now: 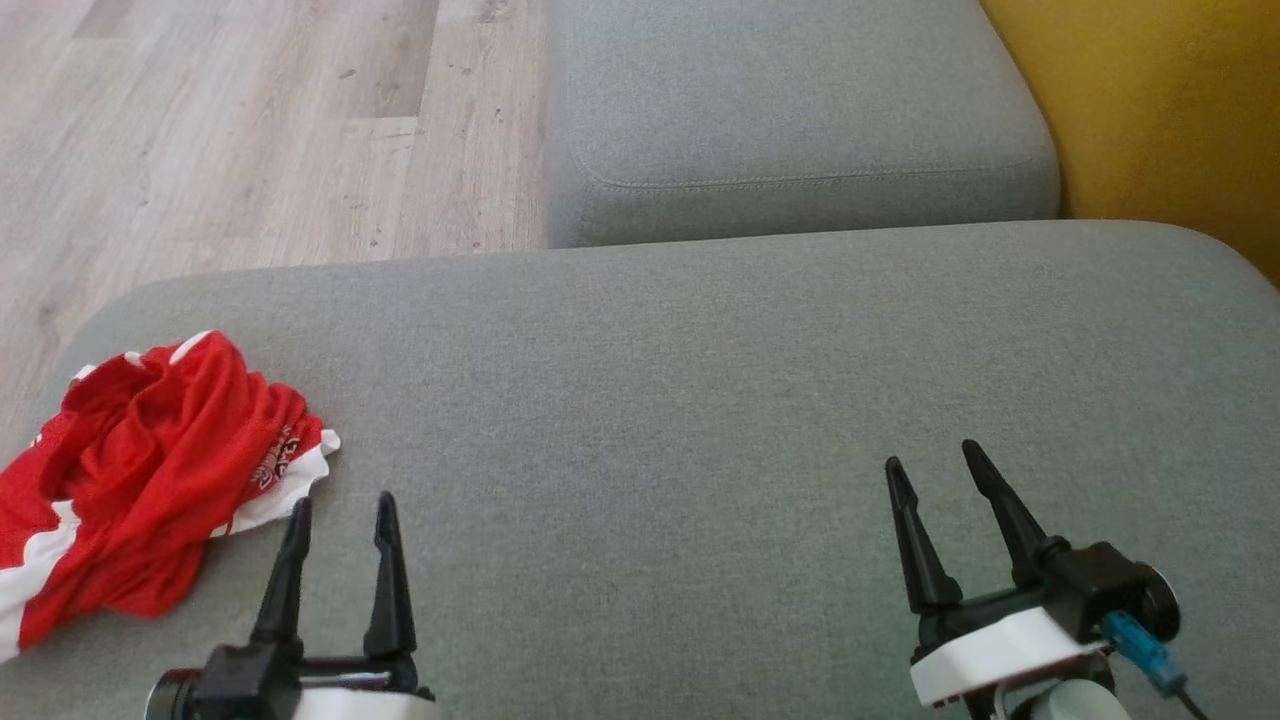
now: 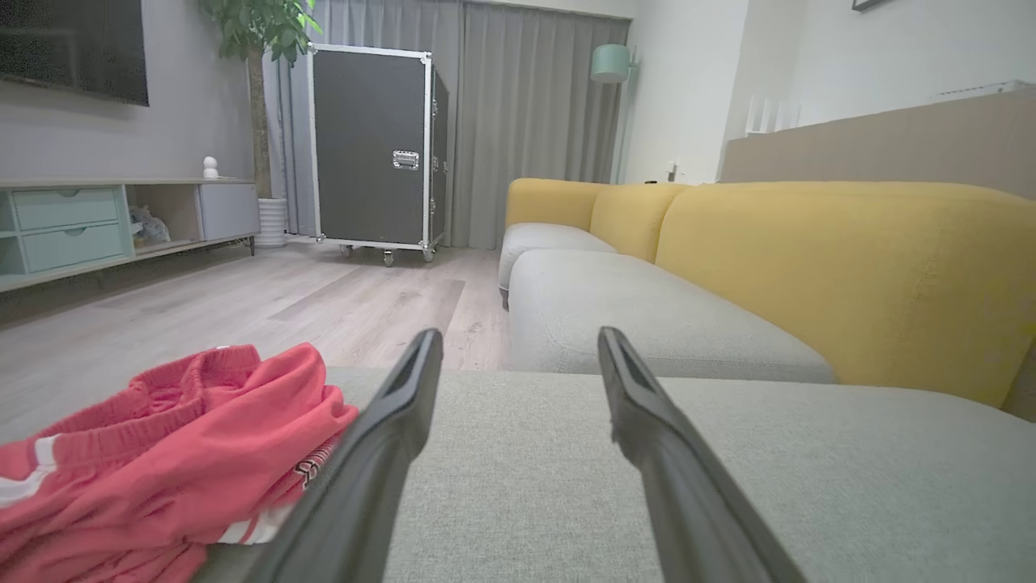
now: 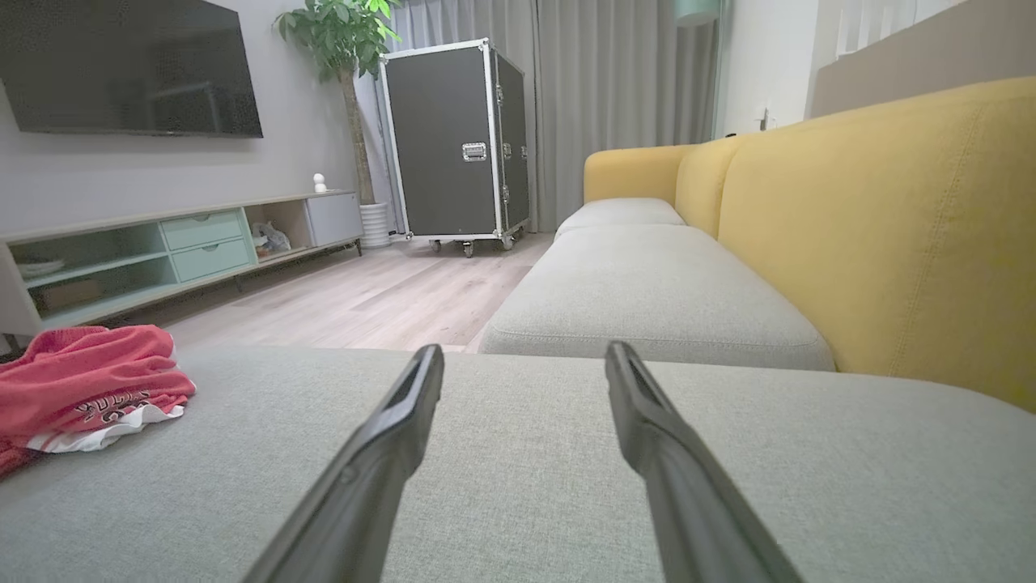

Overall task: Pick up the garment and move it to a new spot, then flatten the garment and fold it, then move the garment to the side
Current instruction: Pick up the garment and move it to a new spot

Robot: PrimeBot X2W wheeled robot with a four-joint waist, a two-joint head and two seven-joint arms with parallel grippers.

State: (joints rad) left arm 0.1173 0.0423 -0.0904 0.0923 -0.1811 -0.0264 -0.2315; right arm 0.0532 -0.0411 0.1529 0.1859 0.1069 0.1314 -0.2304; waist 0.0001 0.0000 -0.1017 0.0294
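Left gripper [image 1: 342, 500] and right gripper [image 1: 929, 455]: jaws open, both empty, low at the sofa seat [image 1: 700, 380]. By my read nothing is done yet. The garment [image 1: 150, 470] lies crumpled at the seat's left end, just beside my left jaws and not touching them. Pick, move, flatten, fold and set aside are all left. Its left edge is cut off, and the print is unreadable.

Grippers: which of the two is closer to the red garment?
The left gripper: open, it sits just beside the red garment, while the right gripper, also open, is far across the grey cushion.
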